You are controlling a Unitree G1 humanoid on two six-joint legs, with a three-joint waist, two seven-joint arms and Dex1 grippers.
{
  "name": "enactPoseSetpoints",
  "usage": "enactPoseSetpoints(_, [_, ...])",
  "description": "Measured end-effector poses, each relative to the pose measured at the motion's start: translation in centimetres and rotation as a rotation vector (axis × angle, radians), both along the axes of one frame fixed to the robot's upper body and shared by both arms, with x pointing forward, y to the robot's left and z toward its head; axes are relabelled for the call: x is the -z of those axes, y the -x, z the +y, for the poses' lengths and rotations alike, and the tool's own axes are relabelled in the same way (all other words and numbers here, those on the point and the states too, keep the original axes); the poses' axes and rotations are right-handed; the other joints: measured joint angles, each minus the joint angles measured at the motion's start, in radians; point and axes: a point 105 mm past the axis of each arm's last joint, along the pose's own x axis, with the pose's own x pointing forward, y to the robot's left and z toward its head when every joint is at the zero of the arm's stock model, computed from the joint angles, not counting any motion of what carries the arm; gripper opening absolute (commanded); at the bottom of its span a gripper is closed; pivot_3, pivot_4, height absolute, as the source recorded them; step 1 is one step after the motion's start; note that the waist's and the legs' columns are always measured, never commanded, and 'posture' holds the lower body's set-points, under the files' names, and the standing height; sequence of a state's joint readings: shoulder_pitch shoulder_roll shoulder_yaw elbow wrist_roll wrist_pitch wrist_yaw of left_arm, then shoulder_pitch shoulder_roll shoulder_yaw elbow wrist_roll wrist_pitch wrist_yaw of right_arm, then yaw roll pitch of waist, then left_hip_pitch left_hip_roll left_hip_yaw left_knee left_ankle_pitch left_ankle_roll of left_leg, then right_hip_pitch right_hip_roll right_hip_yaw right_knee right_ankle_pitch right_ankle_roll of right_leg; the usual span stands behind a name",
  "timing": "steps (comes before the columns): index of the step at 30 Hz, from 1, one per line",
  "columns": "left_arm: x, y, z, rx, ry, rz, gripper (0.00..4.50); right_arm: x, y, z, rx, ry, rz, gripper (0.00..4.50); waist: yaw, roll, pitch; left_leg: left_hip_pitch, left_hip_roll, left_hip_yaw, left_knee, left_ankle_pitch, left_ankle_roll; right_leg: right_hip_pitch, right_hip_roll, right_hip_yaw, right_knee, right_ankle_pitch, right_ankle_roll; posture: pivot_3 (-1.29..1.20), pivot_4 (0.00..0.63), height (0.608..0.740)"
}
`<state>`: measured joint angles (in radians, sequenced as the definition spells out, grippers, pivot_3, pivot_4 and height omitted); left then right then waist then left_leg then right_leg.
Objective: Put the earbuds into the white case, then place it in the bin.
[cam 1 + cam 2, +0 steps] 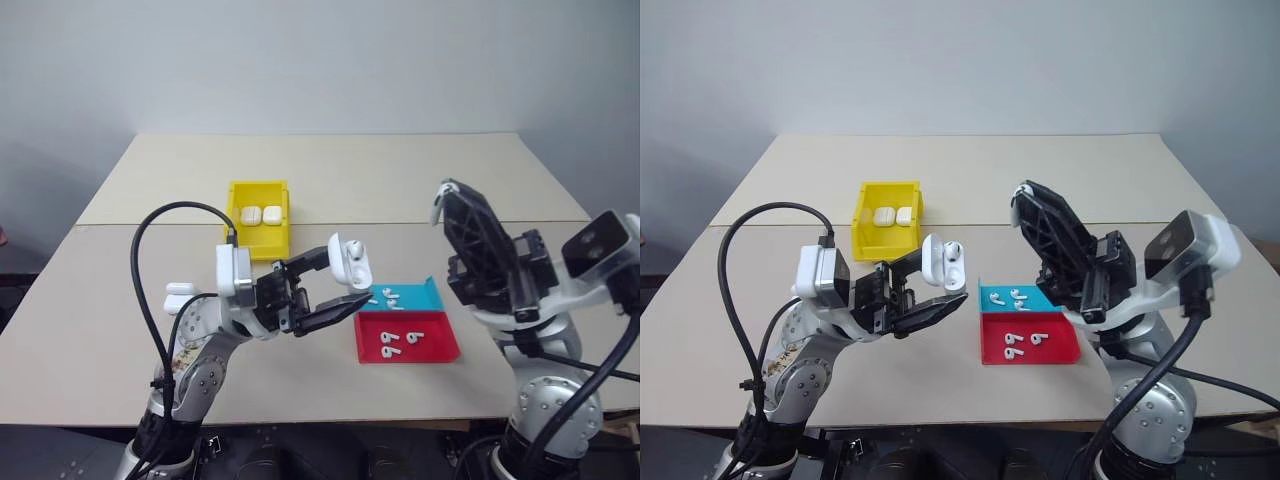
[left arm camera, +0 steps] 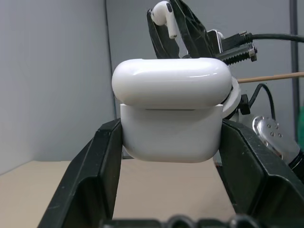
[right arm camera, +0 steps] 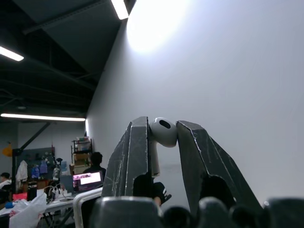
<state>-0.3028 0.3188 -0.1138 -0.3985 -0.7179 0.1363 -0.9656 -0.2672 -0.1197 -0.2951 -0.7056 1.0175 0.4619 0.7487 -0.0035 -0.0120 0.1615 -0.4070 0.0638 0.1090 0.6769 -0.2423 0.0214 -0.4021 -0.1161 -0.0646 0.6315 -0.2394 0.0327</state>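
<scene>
Earbuds: one earbud (image 3: 163,131) sits pinched between the fingertips of the right gripper (image 1: 442,203), which is raised above the table (image 1: 400,170) with its fingers pointing up and toward the robot's left. In the right wrist view the bud's rounded head shows between the two black fingers, stem running down between them. Jaws narrow, closed on that bud.

White case (image 1: 351,262) is clamped in the left gripper (image 1: 345,287), held up off the table in front of the robot. Lid is flipped open; the head views show at least one bud seated inside. Left wrist view: both fingers press the case's lower body from either side, the lid standing above. Jaws closed on the case.

The two grippers are apart, the right one higher and off to the robot's right of the case.

Yellow bin (image 1: 259,216) stands near the middle of the table, beyond the left gripper. Two closed white cases (image 1: 260,214) lie side by side in it.

Blue tray (image 1: 408,296) and red tray (image 1: 407,336) sit touching, between the two arms. Loose earbuds lie in both; the count in the blue one is hard to read.

Another white case (image 1: 180,290) rests on the table to the left of the left arm.
</scene>
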Motion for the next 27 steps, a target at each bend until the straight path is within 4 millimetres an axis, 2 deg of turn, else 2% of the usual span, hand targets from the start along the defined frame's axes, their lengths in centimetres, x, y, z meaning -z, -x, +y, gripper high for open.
enactPoseSetpoints(10, [-0.4, 0.3, -0.3, 0.046, 0.015, 0.007, 2.76, 1.9, -1.2, 3.1, -0.004, 0.102, -0.083, 0.75, -0.007, 0.0, 0.0, 0.0, 0.006, 0.0, -0.001, 0.002, -0.003, -0.001, 0.006, 0.0, -0.001, 0.001, -0.004, 0.0, 0.15, 0.74])
enactPoseSetpoints(27, [-0.5, 0.4, -0.5, 0.046, 0.027, 0.018, 2.76, 2.8, -0.4, 3.2, -0.048, 0.159, -0.131, 0.75, -0.005, 0.0, 0.0, 0.0, 0.006, 0.0, -0.001, 0.002, -0.003, -0.001, 0.006, 0.0, -0.001, 0.002, -0.004, 0.0, 0.15, 0.74])
